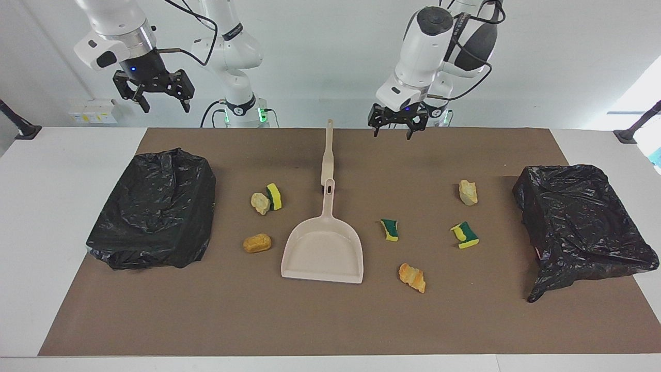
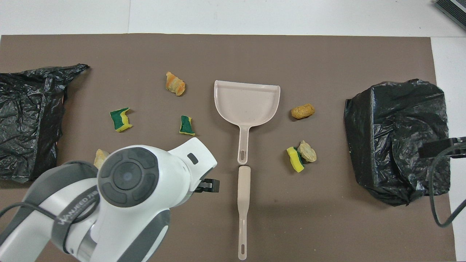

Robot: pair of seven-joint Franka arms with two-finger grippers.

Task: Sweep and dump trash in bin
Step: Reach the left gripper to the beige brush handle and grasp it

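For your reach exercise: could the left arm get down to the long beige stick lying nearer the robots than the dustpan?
Probably yes. The left hand hangs open above the brown mat beside the long beige plastic stick, nothing lies between them, and the beige dustpan only meets its other end.

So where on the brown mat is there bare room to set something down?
Free: the wide strip of mat between the dustpan and the edge farthest from the robots, spanning both black bags. Crowded: either side of the dustpan, where the trash lies scattered.
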